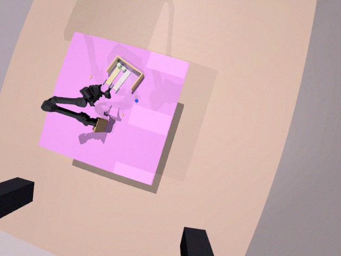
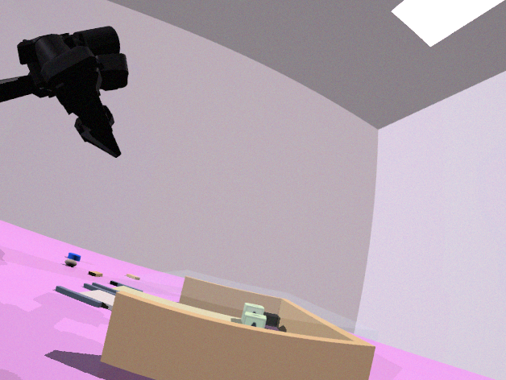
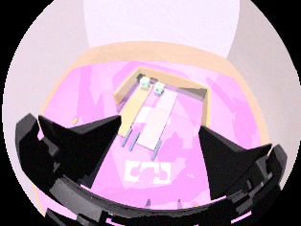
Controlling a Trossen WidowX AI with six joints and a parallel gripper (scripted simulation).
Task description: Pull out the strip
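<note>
Two pale green cubes stand near the back of the wooden enclosure: the left cube (image 1: 119, 65) (image 3: 145, 82) at the far end of the yellow strip (image 1: 113, 76) (image 3: 136, 112), the right cube (image 1: 124, 69) (image 3: 159, 88) by the far left corner of the whitish strip (image 1: 121, 80) (image 3: 159, 122). Both cubes show small dark marks in the exterior view; I cannot tell which is the labelled one. My gripper (image 1: 105, 88) (image 3: 161, 124) is open and empty, high above the table in front of the strips' near ends. In the exterior view its fingers overlap.
A three-sided wooden wall (image 1: 131, 65) (image 2: 237, 351) surrounds the strips' far ends. Blue-grey rails (image 3: 156, 149) flank their near ends. A dark object (image 2: 271, 319) is behind the cubes. A blue piece (image 1: 136, 100) (image 2: 73, 256) and small wooden bits (image 1: 122, 114) (image 3: 76, 121) lie outside.
</note>
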